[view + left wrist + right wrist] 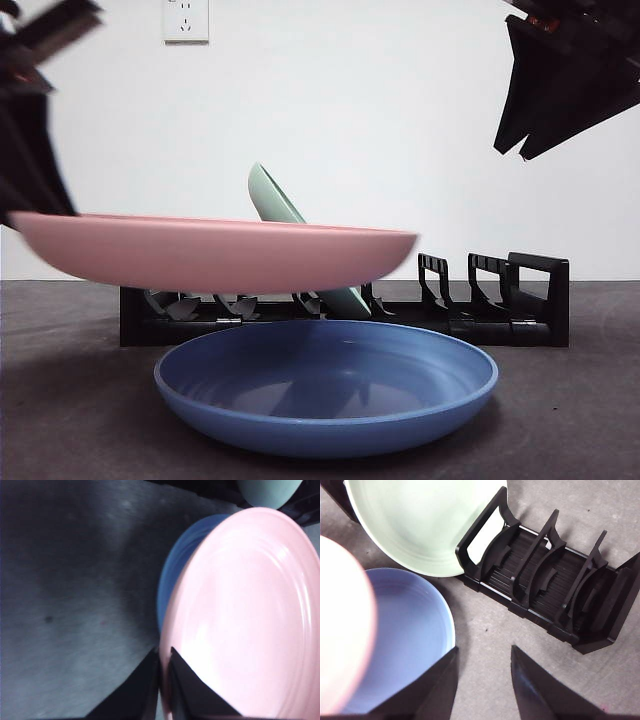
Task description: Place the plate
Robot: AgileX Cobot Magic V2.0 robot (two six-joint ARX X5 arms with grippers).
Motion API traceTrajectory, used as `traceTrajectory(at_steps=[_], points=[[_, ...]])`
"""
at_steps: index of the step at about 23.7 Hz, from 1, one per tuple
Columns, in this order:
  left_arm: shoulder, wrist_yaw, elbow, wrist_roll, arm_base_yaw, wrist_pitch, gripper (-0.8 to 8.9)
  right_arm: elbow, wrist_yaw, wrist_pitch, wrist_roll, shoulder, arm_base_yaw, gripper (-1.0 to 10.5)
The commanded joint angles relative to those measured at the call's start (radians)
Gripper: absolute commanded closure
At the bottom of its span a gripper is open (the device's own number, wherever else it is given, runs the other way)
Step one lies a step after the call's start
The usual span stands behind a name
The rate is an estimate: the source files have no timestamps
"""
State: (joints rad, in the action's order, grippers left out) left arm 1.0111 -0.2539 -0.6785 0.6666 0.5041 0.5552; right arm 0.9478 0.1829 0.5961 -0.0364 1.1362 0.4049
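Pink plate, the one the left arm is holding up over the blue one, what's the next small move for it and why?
Probably lower it onto the blue plate. The left gripper clamps the pink plate by its rim, held flat above the blue plate. The green plate leans in one slot; the slots beside it are open. The right gripper hangs open, empty.

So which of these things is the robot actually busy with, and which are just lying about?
In the job:
- pink plate, gripped at its rim by the left gripper
- blue plate flat on the table

Just there:
- black dish rack
- green plate leaning in the rack
- right gripper, jaws open, holding nothing
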Motion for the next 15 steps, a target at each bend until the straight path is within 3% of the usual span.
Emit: traceTrajectory(at_steps=[1,8,15], points=[[0.082,-0.008,-0.008,0.039,0.047,-0.054,7.98,0.010,0.000,-0.004,0.006,0.005,0.005,7.9],[0.237,-0.002,-0.011,0.077,0.105,-0.190,7.98,0.010,0.000,-0.003,0.006,0.005,0.005,7.9],[0.299,0.129,-0.016,0.074,0.120,-0.242,7.98,0.010,0.000,0.004,0.006,0.005,0.005,7.9]])
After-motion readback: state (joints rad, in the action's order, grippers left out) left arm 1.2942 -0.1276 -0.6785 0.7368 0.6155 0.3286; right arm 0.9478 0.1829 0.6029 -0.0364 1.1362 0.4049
